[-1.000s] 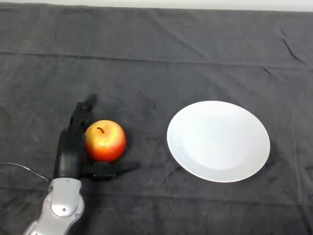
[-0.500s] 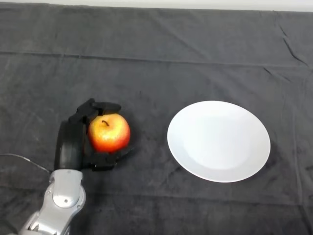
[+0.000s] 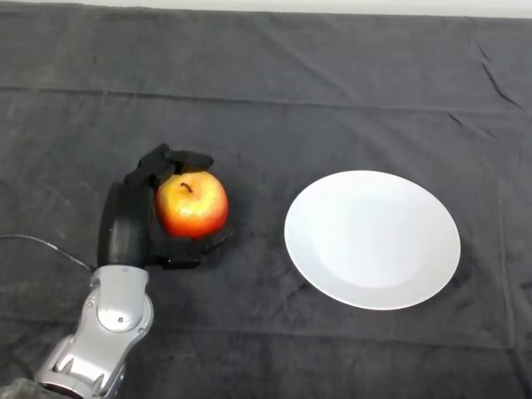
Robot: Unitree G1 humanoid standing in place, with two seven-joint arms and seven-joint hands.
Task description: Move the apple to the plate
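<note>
Dark cloth [image 3: 332,83] over the whole bench, creased in places, with a pale strip along the far edge.

- Apple [image 3: 192,204]: left of centre, red shading to yellow, stem upward. Enclosed on three sides by the robot hand [image 3: 126,229]. Contact with the cloth underneath: cannot tell.
- Plate [image 3: 372,239]: white, round, nothing on it, right of centre. Well apart from the apple, with bare cloth between.
- Arm [image 3: 108,328]: silver-grey, entering from the near-left corner, wrist directly behind the palm.

Reason for the arrangement, as a judgement: palm set against the left side of the apple, fingers [image 3: 179,158] curled over the far side, thumb [image 3: 195,248] curled under the near side. Right side left free, facing the plate, so a straight carry to the right looks unobstructed. Stem-up pose suited to a wrap grip round the widest part.

State of the robot hand: closed to roughly the width of the fruit, holding the apple by wrapping, touching nothing else visible.

Step in hand, as a judgement: grasp made, transfer to the plate not yet done. Next need: lift clear of the cloth, then travel right and lower over the plate centre.
</note>
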